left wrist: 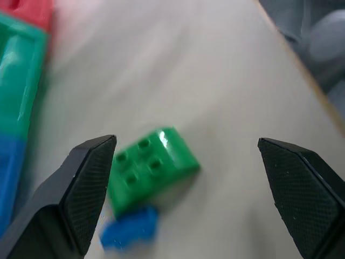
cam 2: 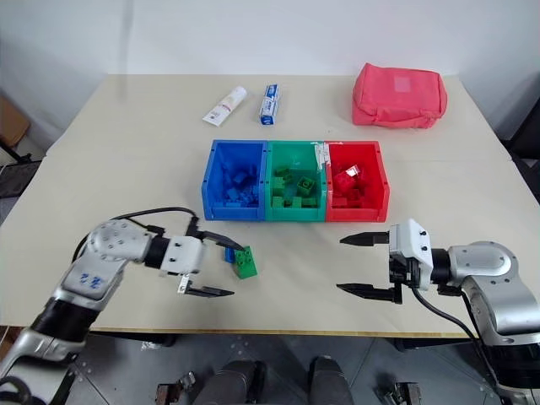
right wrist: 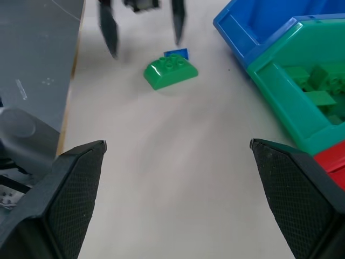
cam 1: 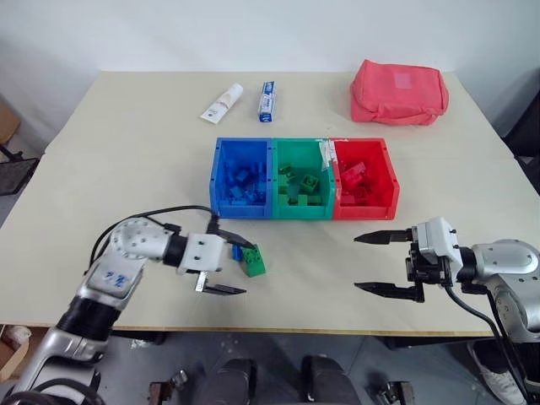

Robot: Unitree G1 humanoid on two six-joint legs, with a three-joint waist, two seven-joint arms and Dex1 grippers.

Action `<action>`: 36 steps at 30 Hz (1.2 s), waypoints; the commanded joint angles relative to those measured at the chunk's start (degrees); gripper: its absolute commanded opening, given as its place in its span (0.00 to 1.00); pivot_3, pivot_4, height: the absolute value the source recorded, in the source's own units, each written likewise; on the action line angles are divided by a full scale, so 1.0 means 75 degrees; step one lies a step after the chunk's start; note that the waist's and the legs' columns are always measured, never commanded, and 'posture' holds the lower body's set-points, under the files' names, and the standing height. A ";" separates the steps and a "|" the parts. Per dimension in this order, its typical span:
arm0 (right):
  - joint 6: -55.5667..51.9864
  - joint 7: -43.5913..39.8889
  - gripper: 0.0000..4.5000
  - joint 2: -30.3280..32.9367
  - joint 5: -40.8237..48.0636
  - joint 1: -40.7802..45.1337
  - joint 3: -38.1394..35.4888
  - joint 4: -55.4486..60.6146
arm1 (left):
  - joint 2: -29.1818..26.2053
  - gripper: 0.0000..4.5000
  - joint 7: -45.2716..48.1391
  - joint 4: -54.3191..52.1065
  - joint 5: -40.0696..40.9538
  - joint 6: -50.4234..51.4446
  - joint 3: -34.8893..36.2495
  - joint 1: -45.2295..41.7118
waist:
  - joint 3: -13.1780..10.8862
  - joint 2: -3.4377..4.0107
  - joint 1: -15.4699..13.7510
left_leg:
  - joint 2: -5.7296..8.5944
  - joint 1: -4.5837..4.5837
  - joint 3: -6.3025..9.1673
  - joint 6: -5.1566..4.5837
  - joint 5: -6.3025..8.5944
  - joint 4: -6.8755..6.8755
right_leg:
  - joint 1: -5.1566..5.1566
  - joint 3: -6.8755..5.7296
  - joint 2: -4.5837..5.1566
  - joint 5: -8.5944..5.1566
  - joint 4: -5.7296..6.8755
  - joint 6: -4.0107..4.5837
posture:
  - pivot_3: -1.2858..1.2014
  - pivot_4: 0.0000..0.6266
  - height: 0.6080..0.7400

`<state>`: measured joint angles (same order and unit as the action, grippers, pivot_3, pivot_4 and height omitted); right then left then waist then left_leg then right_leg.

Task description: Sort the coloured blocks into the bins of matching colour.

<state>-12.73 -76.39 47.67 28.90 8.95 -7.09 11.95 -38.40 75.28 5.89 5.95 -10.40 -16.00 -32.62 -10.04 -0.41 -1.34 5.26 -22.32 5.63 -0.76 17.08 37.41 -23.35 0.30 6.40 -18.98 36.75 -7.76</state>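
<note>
- I'm bringing the wide-open, empty left claw (cam 1: 226,266) around the hard, light green studded plastic brick (cam 1: 252,261); I'm aiming for its flat sides.
- The right claw (cam 1: 378,263) is hanging open, empty.

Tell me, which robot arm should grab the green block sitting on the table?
Probably the left. The left gripper is open with the green block right at its fingertips, beside a small blue block. The right gripper is open too, but farther off across bare table.
</note>
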 commanded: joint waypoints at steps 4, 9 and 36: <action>-0.0302 0.0074 0.99 0.0295 0.0291 -0.0306 -0.0275 0.0520 | 0.0415 1.00 0.0836 0.1758 -0.0318 -0.1182 -0.0486 -0.1361 | -0.0001 -0.0002 -0.0002 | 0.0002 -0.0001 -0.0001 -0.0001 0.0000 0.0006 | 0.0000 -0.0002 -0.0004 0.0000 0.0003 0.0000 | 0.52 0.24 1.00; -0.0474 0.0129 0.99 0.0445 0.0377 -0.0614 -0.0465 0.0686 | 0.0626 1.00 0.1481 0.2705 -0.0560 -0.1788 -0.0925 -0.1801 | -0.0003 -0.0005 0.0000 | 0.0003 -0.0004 -0.0001 -0.0002 0.0000 0.0009 | -0.0002 -0.0003 -0.0011 0.0000 0.0008 -0.0001 | 0.52 0.24 1.00; -0.0501 0.1180 1.00 0.0012 0.0791 -0.0849 -0.1043 0.0757 | 0.2149 0.33 0.0580 0.3291 0.0613 -0.0343 0.0297 -0.2250 | -0.0012 -0.0021 -0.0029 | 0.0006 -0.0036 0.0013 -0.0015 0.0007 0.0079 | -0.0005 -0.0005 -0.0019 0.0005 0.0034 -0.0012 | 0.52 0.24 1.00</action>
<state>-16.10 -69.36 48.32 32.62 2.76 -11.84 16.28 -22.58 80.80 34.58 6.29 -17.11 -16.79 -48.65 -10.13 -0.57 -1.56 5.31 -22.63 5.74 -0.87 17.13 38.02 -23.41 0.26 6.26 -18.94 37.01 -7.85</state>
